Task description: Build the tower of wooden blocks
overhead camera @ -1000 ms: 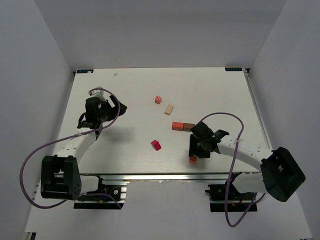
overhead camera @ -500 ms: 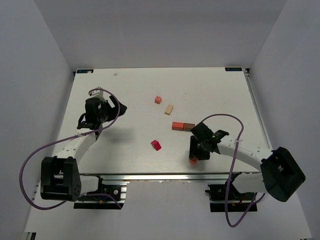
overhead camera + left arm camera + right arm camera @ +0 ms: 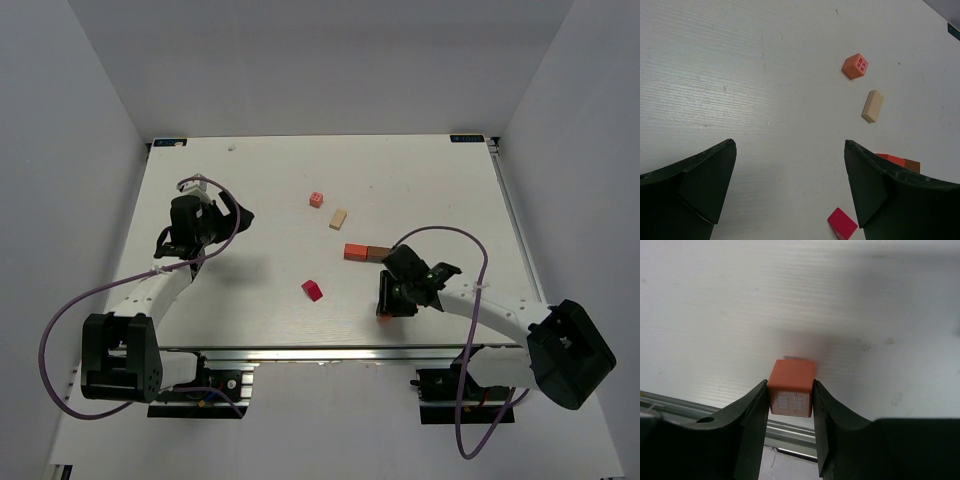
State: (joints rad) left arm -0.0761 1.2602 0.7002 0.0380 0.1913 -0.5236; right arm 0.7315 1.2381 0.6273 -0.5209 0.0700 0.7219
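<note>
**Ana:** On the top camera I see the right gripper (image 3: 386, 308) low at the near edge of the white table (image 3: 250, 170), but its body hides the fingers from me. What is the grip?

**Ben:** My right wrist view shows it well. The two black fingers (image 3: 752, 405) pinch a small salmon-orange wooden cube (image 3: 792, 377) from both sides, close to the metal rail (image 3: 790, 432) at the table edge. The near face of the cube has a pale print of small squares, and I can read no letters in it.

**Ana:** And the left gripper (image 3: 790, 150)?

**Ben:** It is spread wide, with only table between the fingers. Its camera gives me a pink-orange wooden cube (image 3: 855, 66) with four little squares on the top face, a detail that is lost from above. Just beside it lies a tan wooden bar (image 3: 872, 106). An orange-red block (image 3: 890, 159) touches a brown block (image 3: 913, 165), both partly behind a finger. A magenta-red block (image 3: 842, 223) is nearer to me.

**Ana:** So where is the tower?

**Ben:** In the top view all the loose blocks lie flat on the table, none upon another. The small labels (image 3: 166, 143) at the far corners are too small for me to read.
</note>
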